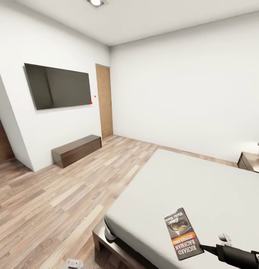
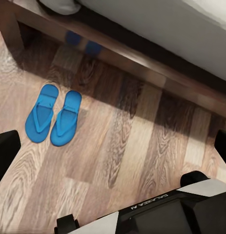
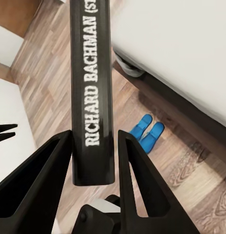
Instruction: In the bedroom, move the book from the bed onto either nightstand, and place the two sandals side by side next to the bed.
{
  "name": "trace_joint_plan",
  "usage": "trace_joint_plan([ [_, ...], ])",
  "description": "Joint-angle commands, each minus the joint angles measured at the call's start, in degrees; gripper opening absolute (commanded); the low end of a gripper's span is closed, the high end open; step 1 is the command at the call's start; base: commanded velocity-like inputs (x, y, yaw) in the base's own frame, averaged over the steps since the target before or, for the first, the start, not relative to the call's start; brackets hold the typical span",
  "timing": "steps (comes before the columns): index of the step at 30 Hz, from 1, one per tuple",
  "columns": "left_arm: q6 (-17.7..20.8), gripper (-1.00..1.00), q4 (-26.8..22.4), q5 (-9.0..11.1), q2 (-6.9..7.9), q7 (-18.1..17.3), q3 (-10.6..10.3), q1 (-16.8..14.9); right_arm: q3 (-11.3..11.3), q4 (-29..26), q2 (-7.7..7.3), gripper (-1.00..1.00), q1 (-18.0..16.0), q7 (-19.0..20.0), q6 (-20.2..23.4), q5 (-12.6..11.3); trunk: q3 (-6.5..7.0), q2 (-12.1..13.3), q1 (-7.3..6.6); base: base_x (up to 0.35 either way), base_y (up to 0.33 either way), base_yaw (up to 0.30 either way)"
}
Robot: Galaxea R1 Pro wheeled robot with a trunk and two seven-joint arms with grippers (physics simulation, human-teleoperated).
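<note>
Right gripper [image 3: 93, 161] pinched the book [image 1: 183, 233] by its spine, holding it above the bed's [image 1: 204, 186] foot corner. Sandals [image 2: 53, 117] lay side by side on the plank floor [image 2: 132, 146] beside the bed frame. Left gripper finger state: open. Nightstand [image 1: 250, 161] stood at the far side.

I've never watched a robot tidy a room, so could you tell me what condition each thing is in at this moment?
book: gripped by its spine in the right hand, lifted above the bed.
two sandals: flat on the wood floor, side by side near the bed frame.
bed: mattress bare.
nightstand: lamp on top.
door: shut.
TV: dark screen.
</note>
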Motion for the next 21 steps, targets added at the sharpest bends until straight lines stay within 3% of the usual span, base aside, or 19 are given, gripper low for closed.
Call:
trace_joint_plan([
  [1, -0.26, 1.0, 0.0, -0.61, 0.0, -0.09, 0.36, -0.05, 0.19, -0.06, -0.05, -1.0, -0.04, 0.11, 0.57, -0.69, -0.11, -0.1, 0.02, 0.0, 0.0, 0.293],
  [21, -0.26, 1.0, 0.01, -0.61, 0.0, -0.11, 0.37, -0.05, 0.19, -0.06, -0.05, -1.0, -0.04, 0.18, 0.58, -0.69, -0.11, -0.1, 0.02, 0.0, 0.0, 0.293],
])
